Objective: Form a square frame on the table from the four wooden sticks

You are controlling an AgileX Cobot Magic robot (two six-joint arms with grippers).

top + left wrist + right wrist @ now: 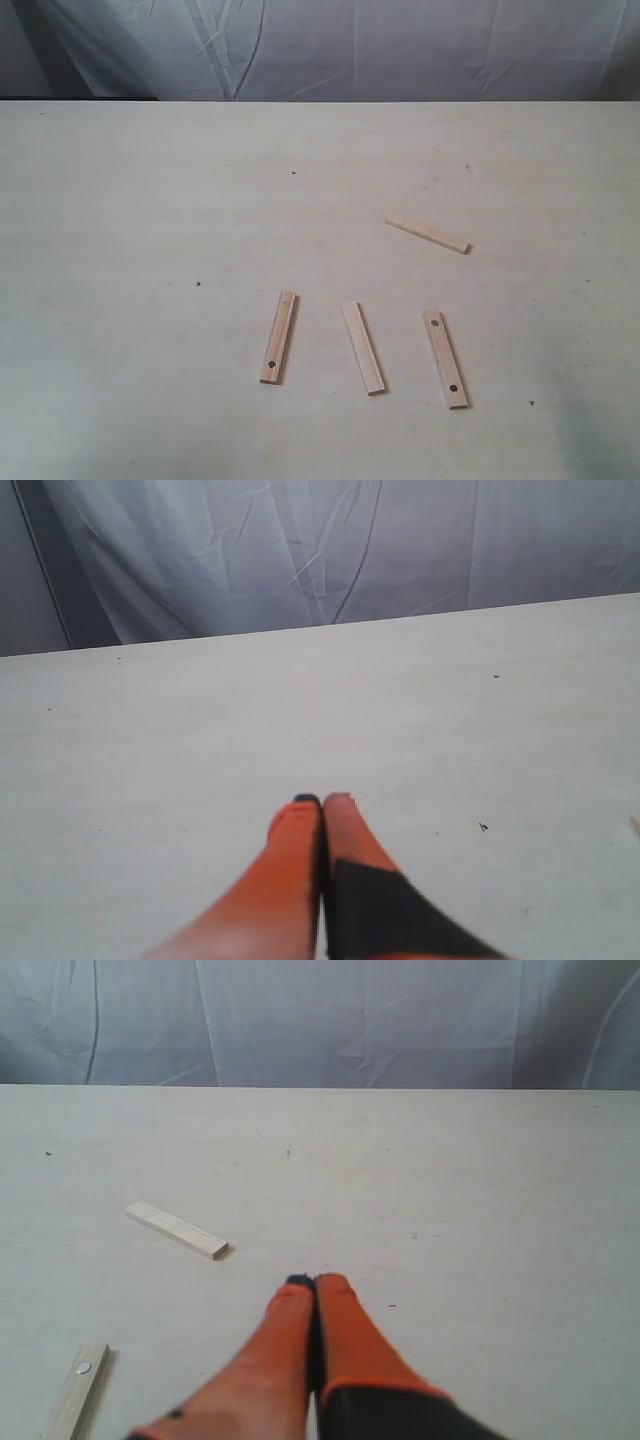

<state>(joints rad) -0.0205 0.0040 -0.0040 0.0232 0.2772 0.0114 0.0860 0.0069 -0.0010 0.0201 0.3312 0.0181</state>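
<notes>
Four sticks are seen lying flat on the counter, all apart, none touching another. Three are laid side by side in a loose row toward the near edge: the left holed stick, the middle plain stick and the right holed stick. The far plain stick is set behind them to the right, lying slantwise.

Neither tool is caught by the exterior view. In the left wrist view the left tool is shown closed, its fingers pressed together with nothing between them. A pale sliver at that picture's edge is too cut off to be identified. In the right wrist view the right tool is likewise closed and empty. The far plain stick is seen whole near it, while the right holed stick is cut off by the frame, only one hole showing. A wrinkled cloth is hung behind the counter.
</notes>
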